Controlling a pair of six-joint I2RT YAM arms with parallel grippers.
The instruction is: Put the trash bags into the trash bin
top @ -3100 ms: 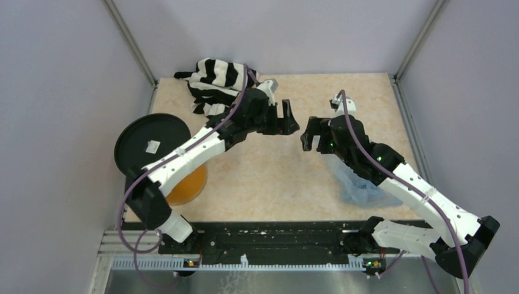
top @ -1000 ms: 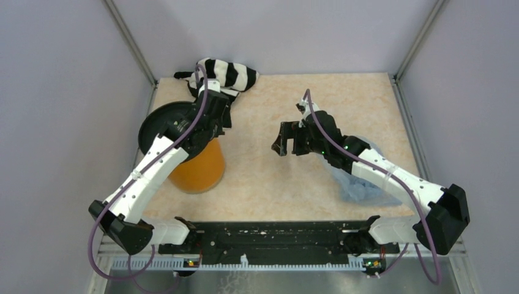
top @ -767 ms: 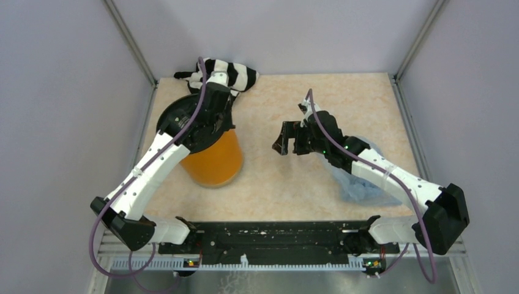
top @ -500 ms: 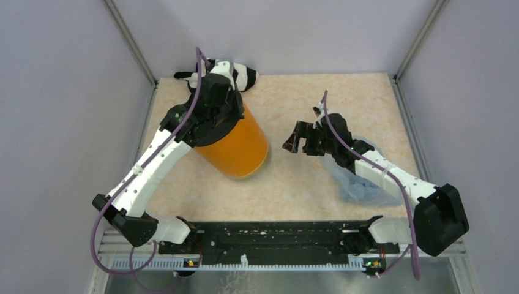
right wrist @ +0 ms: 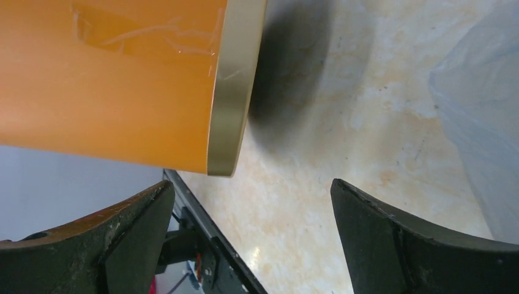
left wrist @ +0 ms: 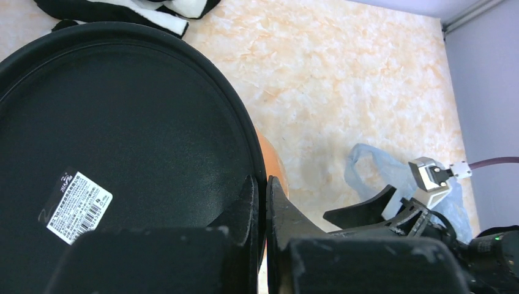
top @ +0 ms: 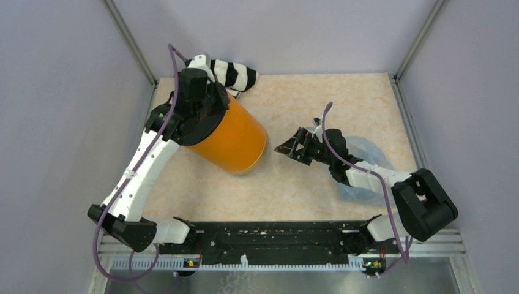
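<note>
The orange trash bin (top: 231,142) hangs tilted at the back left of the table, its base pointing right. My left gripper (top: 199,113) is shut on its black rim (left wrist: 245,131), one finger inside and one outside. In the right wrist view the bin's orange wall (right wrist: 110,79) fills the upper left. My right gripper (top: 291,146) is open, low over the table just right of the bin's base, with nothing between its fingers (right wrist: 382,236). The light-blue trash bag (top: 362,184) lies crumpled under the right arm and shows at the right edge (right wrist: 483,104).
A black-and-white striped cloth (top: 232,72) lies at the back edge behind the bin. Grey walls close in the left, back and right sides. The black rail (top: 275,236) runs along the near edge.
The left arm has carried the bin from the left edge toward the back middle and tilted it. The right gripper has opened wider, dropped lower and turned toward the bin.
</note>
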